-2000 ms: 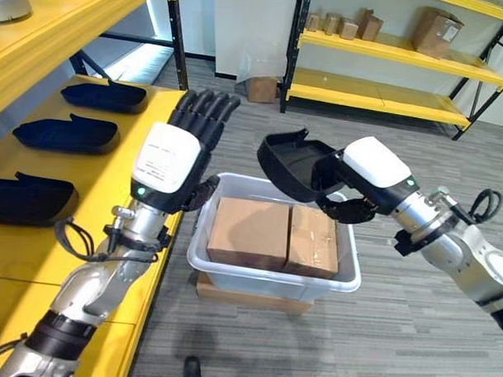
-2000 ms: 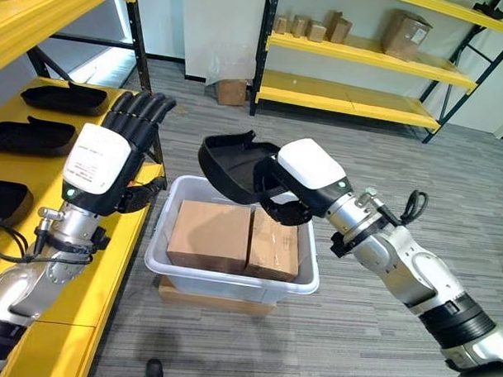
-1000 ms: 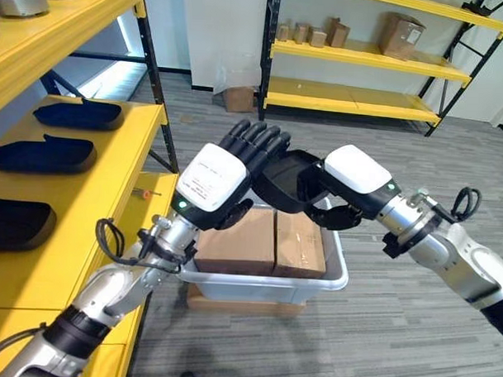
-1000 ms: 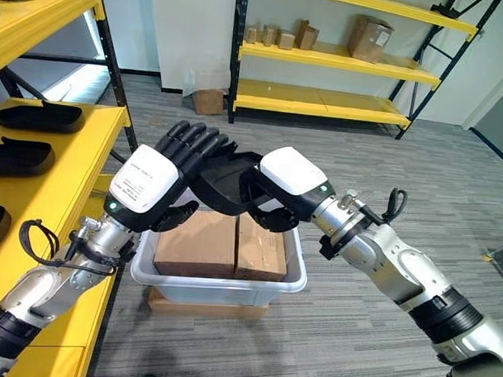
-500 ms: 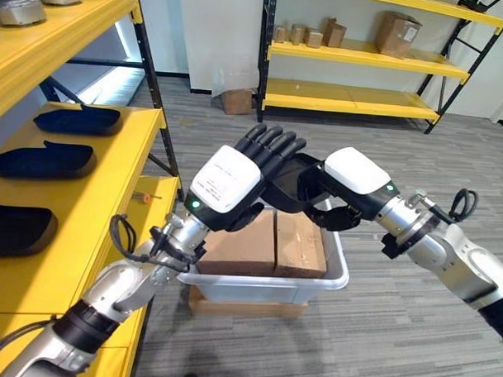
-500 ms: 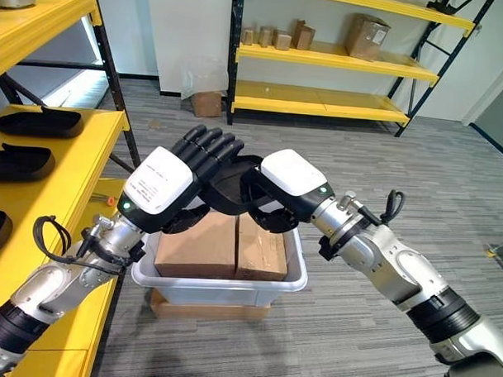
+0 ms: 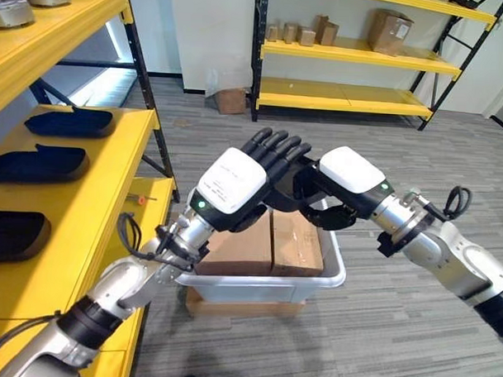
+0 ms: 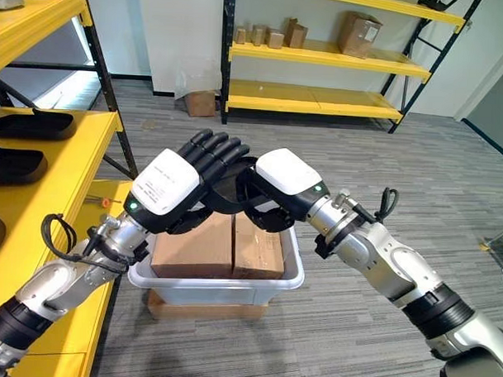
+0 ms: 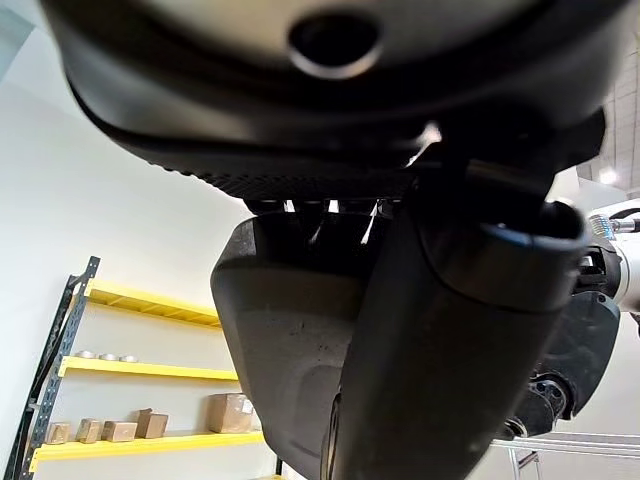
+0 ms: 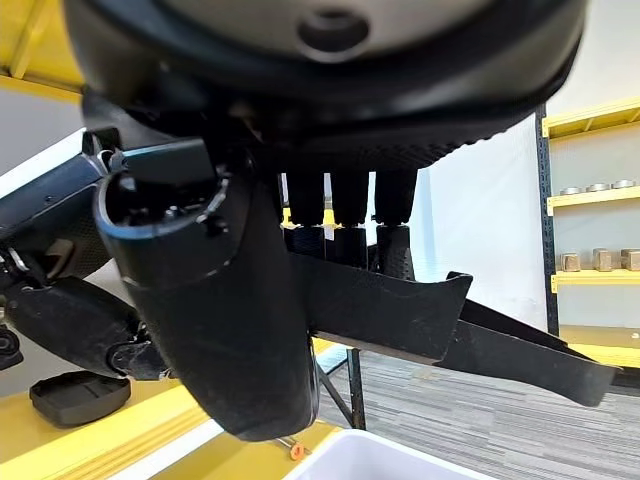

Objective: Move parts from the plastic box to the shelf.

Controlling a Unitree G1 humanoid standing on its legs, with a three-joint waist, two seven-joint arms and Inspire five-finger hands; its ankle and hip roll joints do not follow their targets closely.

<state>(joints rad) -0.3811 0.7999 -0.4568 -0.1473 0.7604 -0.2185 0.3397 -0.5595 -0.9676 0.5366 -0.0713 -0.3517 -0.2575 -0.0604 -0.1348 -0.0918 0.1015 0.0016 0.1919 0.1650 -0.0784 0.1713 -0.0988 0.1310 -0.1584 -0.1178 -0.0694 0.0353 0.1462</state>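
Two hands meet over the plastic box [image 7: 335, 274], and the black part [image 10: 400, 305] sits between them, which reads as a handover on its way to the yellow shelf [image 7: 77, 199]: the right hand [image 7: 347, 179] clamps it between thumb and curled fingers, while the left hand [image 7: 235, 184] lies against it with fingers straight. Head views show boxes [image 7: 270, 243] filling the bin and more parts [image 7: 38, 160] on the shelf, while wrist views show the grip

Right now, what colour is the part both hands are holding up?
Black part; clearest in the right wrist view.
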